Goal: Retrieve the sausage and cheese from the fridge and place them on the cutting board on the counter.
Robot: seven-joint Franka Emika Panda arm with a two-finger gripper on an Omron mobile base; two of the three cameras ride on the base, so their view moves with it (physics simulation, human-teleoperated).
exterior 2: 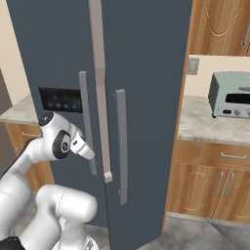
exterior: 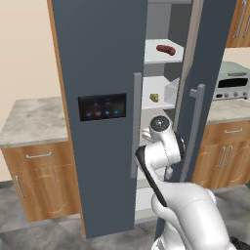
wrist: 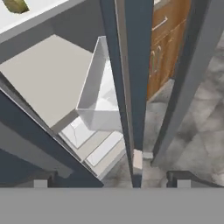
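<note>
The fridge (exterior: pixel 100 73) has its left door shut and its right door (exterior: pixel 207 63) swung partly open. Through the gap I see the reddish-brown sausage (exterior: pixel 166 49) on an upper white shelf. The pale yellow cheese (exterior: pixel 154 97) lies on the shelf below and also shows in the hand view's top left corner (wrist: pixel 16 5). My gripper (wrist: pixel 111 183) is open in front of the gap, low by the door. The open door's edge (wrist: pixel 130 87) runs between its fingertips (wrist: pixel 41 181), and nothing is held. The cutting board is out of view.
A clear bin (wrist: pixel 103 96) sits on the inner side of the open right door. Marbled counters flank the fridge (exterior: pixel 34 119) (exterior 2: pixel 210 122), over wooden cabinets (exterior 2: pixel 210 180). A grey toaster oven (exterior 2: pixel 229 95) stands on the right counter. The door's long handle (exterior: pixel 195 127) is close to my arm.
</note>
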